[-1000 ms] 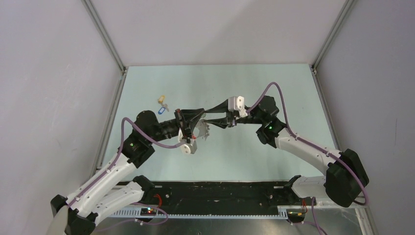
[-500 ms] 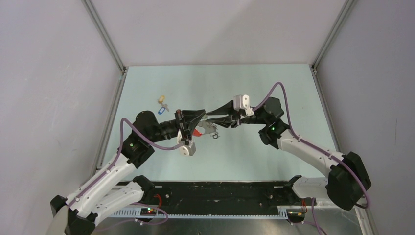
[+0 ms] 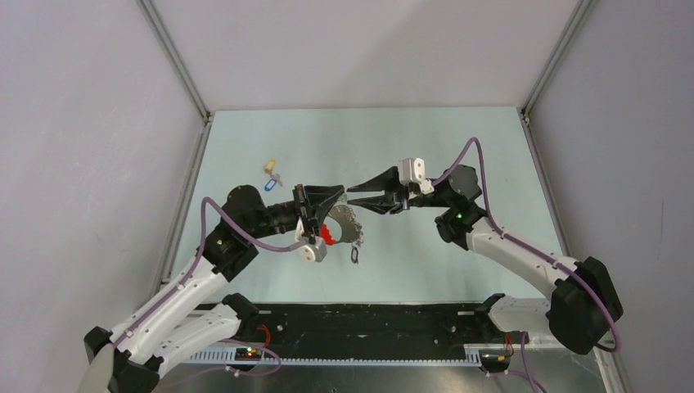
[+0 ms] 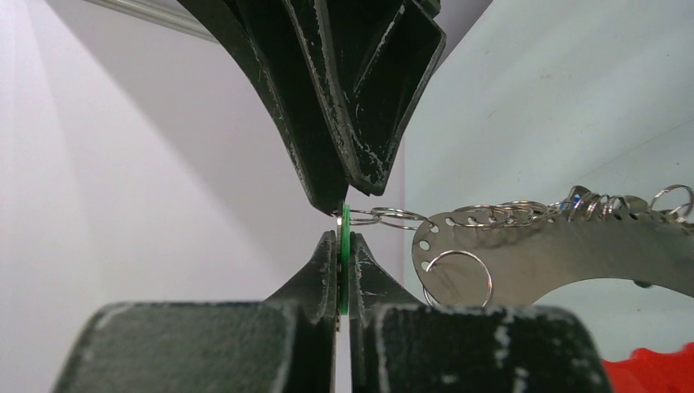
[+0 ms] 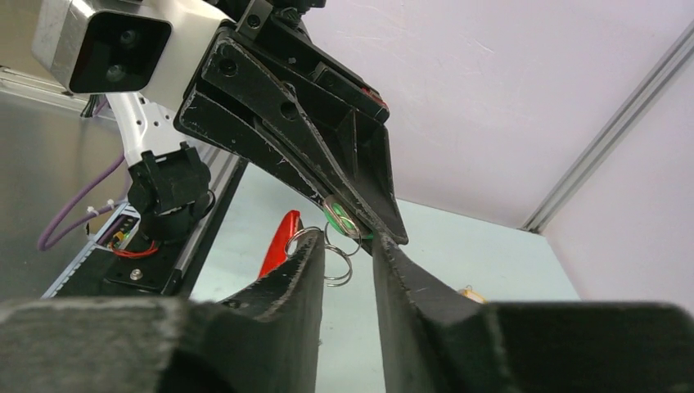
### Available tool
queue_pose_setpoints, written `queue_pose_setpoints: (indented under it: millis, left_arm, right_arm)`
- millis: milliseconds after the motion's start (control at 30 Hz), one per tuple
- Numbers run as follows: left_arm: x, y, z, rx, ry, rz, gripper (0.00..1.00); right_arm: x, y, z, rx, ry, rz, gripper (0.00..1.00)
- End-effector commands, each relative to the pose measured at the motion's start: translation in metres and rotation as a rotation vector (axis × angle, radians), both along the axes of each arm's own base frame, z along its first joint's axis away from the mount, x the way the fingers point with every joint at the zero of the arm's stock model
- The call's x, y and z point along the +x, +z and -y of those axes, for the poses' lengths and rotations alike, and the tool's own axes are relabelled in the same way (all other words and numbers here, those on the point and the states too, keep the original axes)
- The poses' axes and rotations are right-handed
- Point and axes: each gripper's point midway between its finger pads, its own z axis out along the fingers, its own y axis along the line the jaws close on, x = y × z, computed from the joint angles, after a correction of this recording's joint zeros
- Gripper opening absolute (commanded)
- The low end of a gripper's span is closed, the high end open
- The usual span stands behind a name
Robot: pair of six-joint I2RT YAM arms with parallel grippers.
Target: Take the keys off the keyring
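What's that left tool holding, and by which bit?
The left tool pinches a key's green tag edge-on; the keyring hangs from it by small rings.

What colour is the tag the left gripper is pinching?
Green; the tag in the left gripper shows best in the left wrist view.

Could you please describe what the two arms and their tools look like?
The left arm and right arm have white links with bulky black joint housings, each showing a small green light. A purple cable loops along each. The left tool and right tool are black tapering wedges with scuffed fingers, each carrying a white camera block.
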Motion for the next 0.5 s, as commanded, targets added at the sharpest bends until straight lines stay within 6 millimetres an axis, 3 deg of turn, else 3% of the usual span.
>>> queue_pose_setpoints:
  millis: [0, 233, 467]
  left_arm:
    - [-0.010, 0.027, -0.003, -0.059, -0.027, 0.057, 0.00]
    - [-0.015, 0.033, -0.005, -0.071, -0.035, 0.067, 0.00]
    - [-0.016, 0.033, -0.004, -0.072, -0.043, 0.063, 0.00]
  right_arm:
    - [0.001, 0.004, 0.001, 0.020, 0.000, 0.021, 0.35]
    - [0.010, -0.008, -0.004, -0.005, -0.012, 0.000, 0.36]
    - [0.005, -0.003, -0.010, 0.030, 0.039, 0.007, 0.36]
